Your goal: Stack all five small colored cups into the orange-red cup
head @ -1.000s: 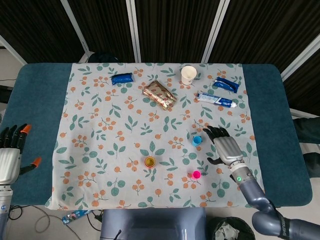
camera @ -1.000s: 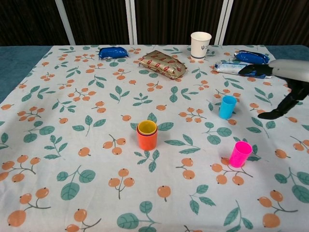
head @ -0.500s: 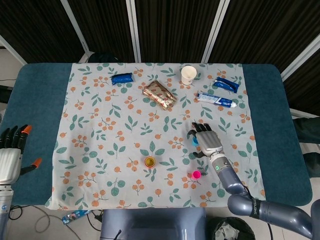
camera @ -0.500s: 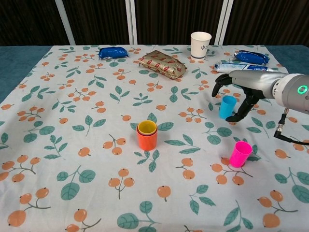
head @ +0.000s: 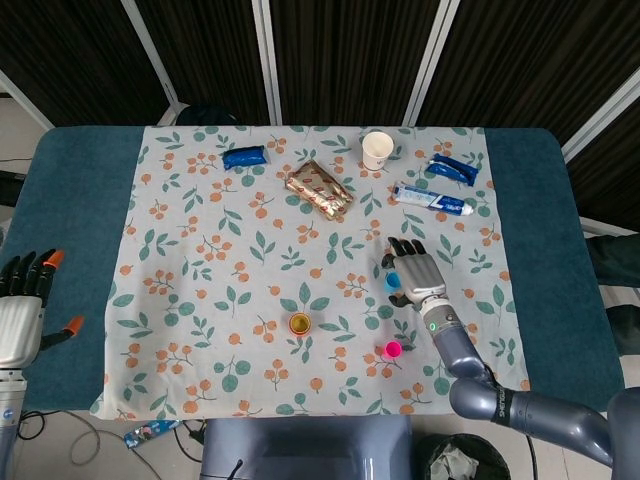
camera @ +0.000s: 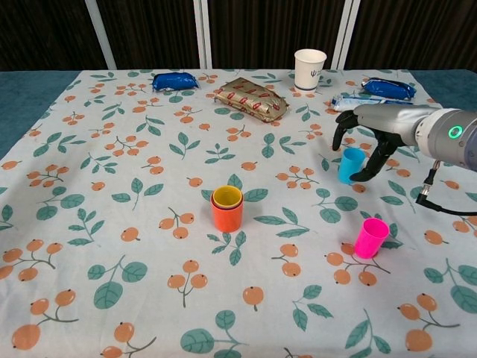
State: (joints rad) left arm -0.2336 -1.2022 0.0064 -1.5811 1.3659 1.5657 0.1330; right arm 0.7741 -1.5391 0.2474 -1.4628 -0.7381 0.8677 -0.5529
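Right robot hand newly around one blue cup

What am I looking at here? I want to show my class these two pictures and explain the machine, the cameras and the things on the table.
This is a robot with two arms, each ending in a hand with fingers. One picture looks down from its head, the other forward from its chest. On the flowered tablecloth stand an orange cup with a yellow cup nested inside, a blue cup and a pink cup. At the far side lie a paper cup, a gold packet, blue packets and a tube. The right hand curves around the blue cup, fingers on either side, but has not clearly gripped it. The left hand waits open at the table's edge, holding nothing.
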